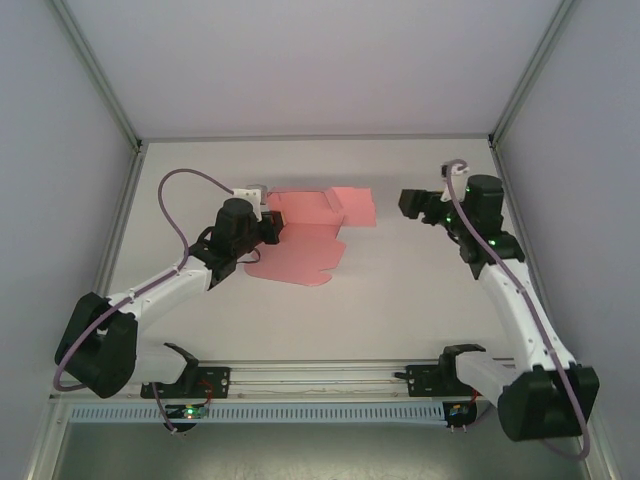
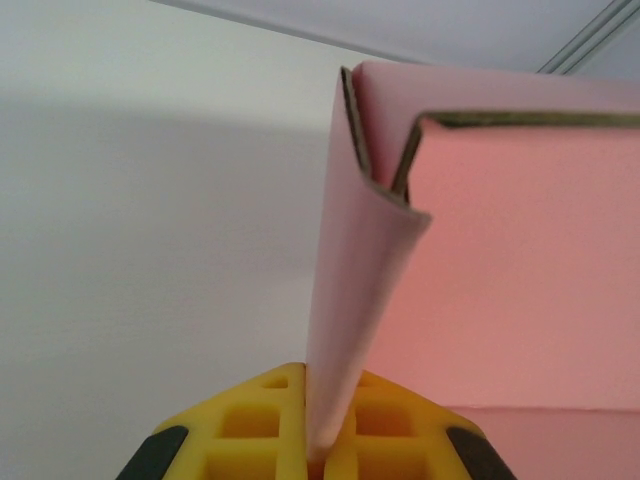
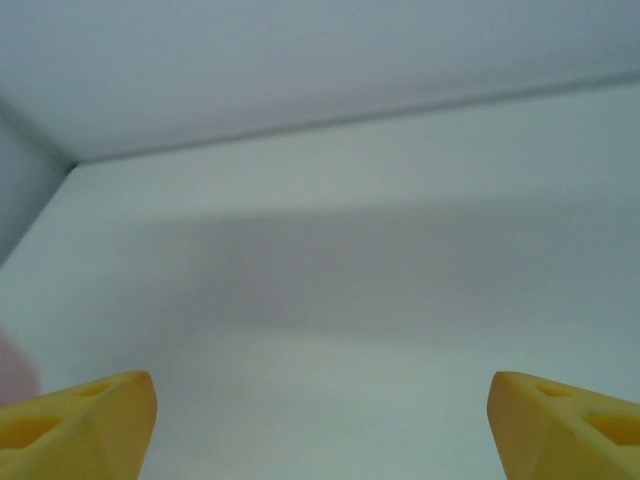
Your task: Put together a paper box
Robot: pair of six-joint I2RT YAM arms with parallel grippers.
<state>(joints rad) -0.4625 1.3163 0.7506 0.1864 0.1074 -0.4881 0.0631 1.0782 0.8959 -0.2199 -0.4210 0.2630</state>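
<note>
1. Folding of a side flap looks like the step in hand. The paper box (image 1: 305,245) is not yet a box but a pink die-cut sheet, spread on the worktop (image 1: 400,300) left of centre and toward the far side.
2. The left fingers (image 2: 250,435) are pinched on the flap (image 2: 350,300) at the sheet's left edge. In the left wrist view the thin card rises upright from between them. Its top curls over against a neighbouring panel, whose brown cut edge shows.
3. The right fingers (image 3: 80,420) stand wide apart with nothing between them. In the top view they hover off the sheet's right end, near it but not touching. A faint pink blur sits at the left border of the right wrist view.
4. The task seems to be at an early stage: no closed box shape is visible, and most of the sheet appears to lie flat. How far the far panels stand up cannot be told from above.
5. The next move probably calls for the right fingers to come in to the sheet's right side, either to pin it down or to raise the opposite wall. Meanwhile the left grip would carry its flap over along the crease.
6. The card is thin, so a hard pull could drag the whole sheet across the worktop or buckle the flap away from its fold line.
</note>
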